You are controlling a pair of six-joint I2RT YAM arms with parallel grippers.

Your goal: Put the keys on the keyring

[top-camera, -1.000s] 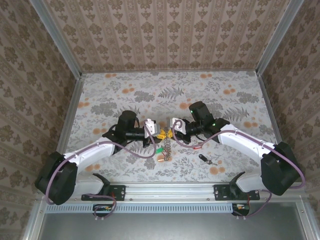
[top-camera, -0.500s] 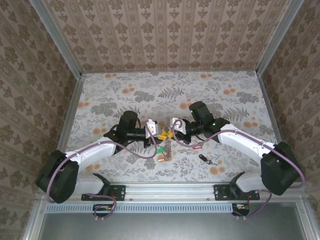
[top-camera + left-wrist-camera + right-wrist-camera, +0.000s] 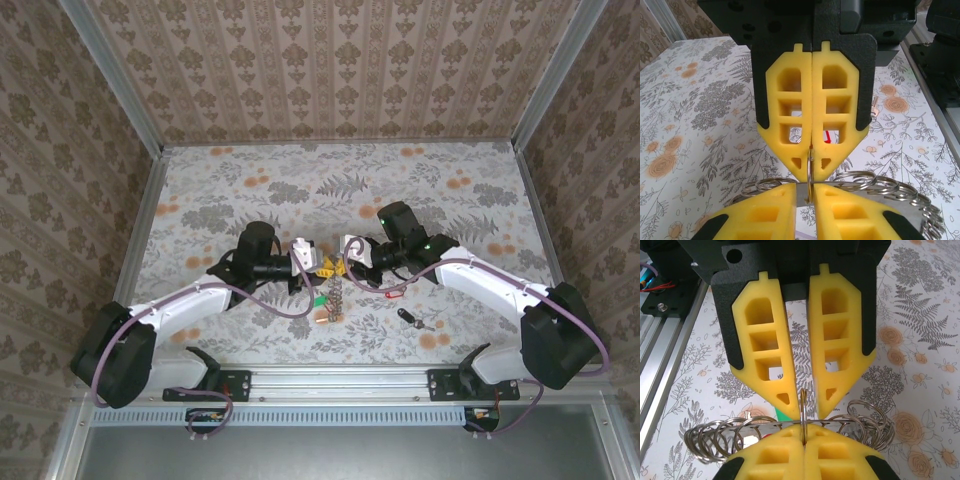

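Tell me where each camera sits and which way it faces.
Top: above and behind, looking down on the table; left arm and right arm show.
Left wrist: on the left arm, looking past its own left hand, at bottom, to the right hand.
Right wrist: on the right arm, facing back at the left hand; right hand at bottom.
Shared: both wrist views show the keyring between both hands, pinched only by the right.

**Overhead view:** bright, even, diffuse light from above. The arms (image 3: pixel 190 300) cast only short, soft shadows on the bench (image 3: pixel 200 180), and the floral print stays sharp out to the corners.

**Wrist views:** equally bright, with the bench print clear toward 10 and 2 o'clock. The nearest yellow fingers (image 3: pixel 765 215), at 6 o'clock, are cropped and slightly soft. Small white glints line the wire coils of the keyring (image 3: pixel 715 440). The black finger mounts (image 3: pixel 785 30) at 12 o'clock read as flat dark masses.
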